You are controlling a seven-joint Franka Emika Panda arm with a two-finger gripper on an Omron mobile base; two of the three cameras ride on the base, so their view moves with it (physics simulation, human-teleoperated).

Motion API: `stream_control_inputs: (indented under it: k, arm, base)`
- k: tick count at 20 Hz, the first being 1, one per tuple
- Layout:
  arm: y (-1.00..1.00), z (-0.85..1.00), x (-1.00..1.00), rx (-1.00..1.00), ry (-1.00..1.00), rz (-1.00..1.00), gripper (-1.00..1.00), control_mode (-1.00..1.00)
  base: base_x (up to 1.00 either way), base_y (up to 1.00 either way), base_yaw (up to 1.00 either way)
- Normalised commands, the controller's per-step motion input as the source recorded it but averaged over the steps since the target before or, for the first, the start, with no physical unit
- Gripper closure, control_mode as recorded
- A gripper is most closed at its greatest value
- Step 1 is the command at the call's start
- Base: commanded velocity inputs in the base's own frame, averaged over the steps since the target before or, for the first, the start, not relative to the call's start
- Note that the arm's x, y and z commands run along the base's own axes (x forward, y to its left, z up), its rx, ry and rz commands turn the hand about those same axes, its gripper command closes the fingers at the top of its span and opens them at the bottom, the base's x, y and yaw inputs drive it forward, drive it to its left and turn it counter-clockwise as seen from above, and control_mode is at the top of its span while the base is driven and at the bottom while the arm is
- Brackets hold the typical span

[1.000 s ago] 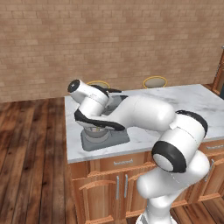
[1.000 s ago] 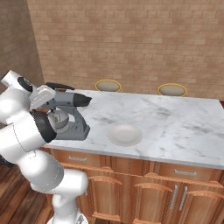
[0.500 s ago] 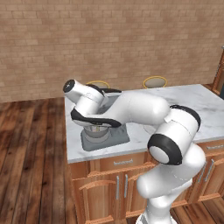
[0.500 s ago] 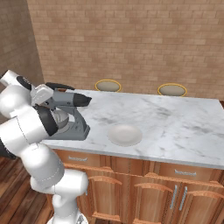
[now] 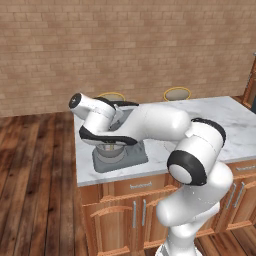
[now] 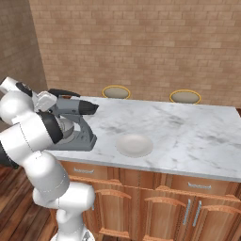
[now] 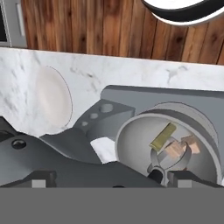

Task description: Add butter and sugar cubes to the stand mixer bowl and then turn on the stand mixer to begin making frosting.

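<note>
We take the mixer [image 6: 73, 124] as our landmark: it stands near the left end of the marble counter [image 6: 188, 134], its dark head with the black band reaching out over its flat grey base. The bowl [image 7: 168, 144] sits on that base, under the head, and from the hand camera we look down into it. Inside the bowl lies the butter [image 7: 162, 135], a small pale yellow block tilted against the inner wall, and just beside it, touching or nearly so, are two or three pale tan sugar cubes [image 7: 177, 148]. The wire whisk [image 7: 168, 164] hangs in the bowl beside them. Our gripper [image 7: 113, 181] hovers above the mixer with its fingers spread wide and nothing between them; one tip [image 7: 43, 179] sits over the mixer's head side, the other [image 7: 183, 178] over the bowl's rim. In the left base view our arm [image 5: 150, 122] stretches across the counter and covers most of the mixer, whose base [image 5: 120, 157] shows below it. To the right of the mixer, well apart from it on the marble, lies a shallow white plate [image 6: 134, 144]. Behind the counter, beyond the mixer, two round stools [image 6: 116, 92] stand before the brick wall [image 6: 141, 42].
</note>
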Motion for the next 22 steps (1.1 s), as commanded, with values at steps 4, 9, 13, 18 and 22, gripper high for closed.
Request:
stream_control_inputs:
  k: [4,9,13,18,22]
  arm:
    - [0.0,0.0,0.18,0.0,-0.03,0.0,-1.0,-1.0]
    - [0.0,0.0,0.0,0.0,-0.15,0.0,-1.0,-1.0]
    - [0.0,0.0,0.05,0.0,-0.07,0.0,-1.0,-1.0]
    - [0.0,0.0,0.2,0.0,0.0,0.0,-1.0,-1.0]
    - [0.0,0.0,0.35,0.0,0.0,0.0,-1.0,-1.0]
  base:
    - [0.0,0.0,0.0]
    - [0.0,0.0,0.0]
    - [0.0,0.0,0.0]
    - [0.0,0.0,0.0]
    - [0.0,0.0,0.0]
